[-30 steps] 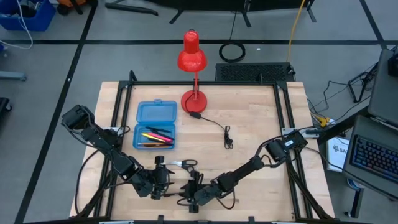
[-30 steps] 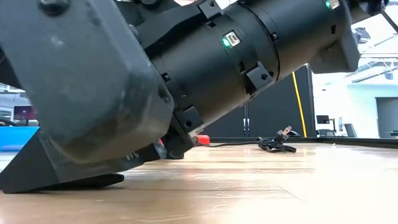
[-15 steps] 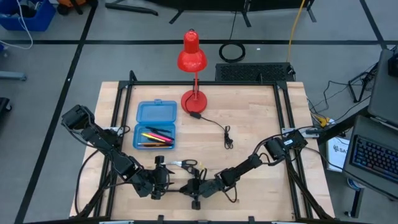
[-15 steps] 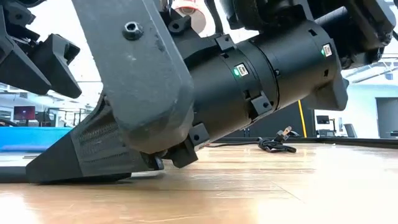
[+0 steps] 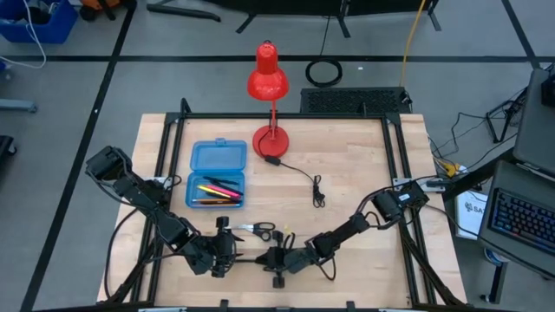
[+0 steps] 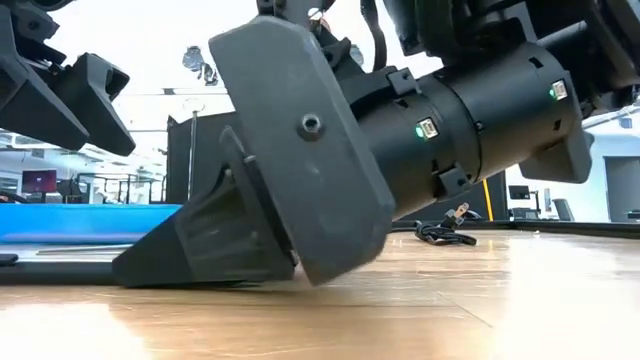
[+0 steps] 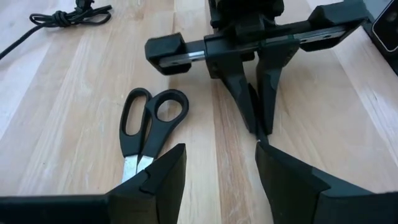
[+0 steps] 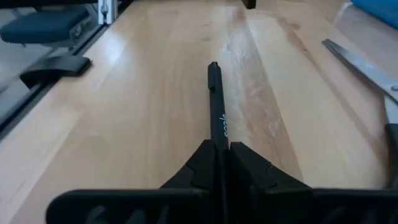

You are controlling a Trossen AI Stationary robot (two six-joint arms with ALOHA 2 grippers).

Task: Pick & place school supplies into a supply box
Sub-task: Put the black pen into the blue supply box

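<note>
A black pen [image 8: 216,99] sticks out forward from my right gripper [image 8: 222,152], which is shut on it low over the table near the front edge [image 5: 265,258]. My left gripper [image 7: 214,180] stands open just left of it [image 5: 227,251]; the two grippers face each other and the pen points at the left one. Black-handled scissors [image 7: 146,124] [image 5: 257,230] lie flat on the wood beside both grippers. The blue supply box [image 5: 217,176] lies open farther back on the left, with coloured pencils in its near half. My right gripper pinches the pen's near end [image 8: 221,138] between its two fingers. The fingers lie level, coming from the table's right, in line with the pen. The pen runs on toward the table's left. I cannot tell whether its far tip [image 8: 213,65] rests on the wood.
A red desk lamp [image 5: 269,82] stands at the far middle. Its black cord [image 5: 316,191] trails over the table to a knotted bundle. The table's black frame [image 5: 165,173] runs along the left and right edges. Bare wood lies to the right of the cord.
My right gripper has turned only slightly. It still points at the table's left and my left gripper. It has also shifted a little toward the far edge. In the low view its body has drawn back.
</note>
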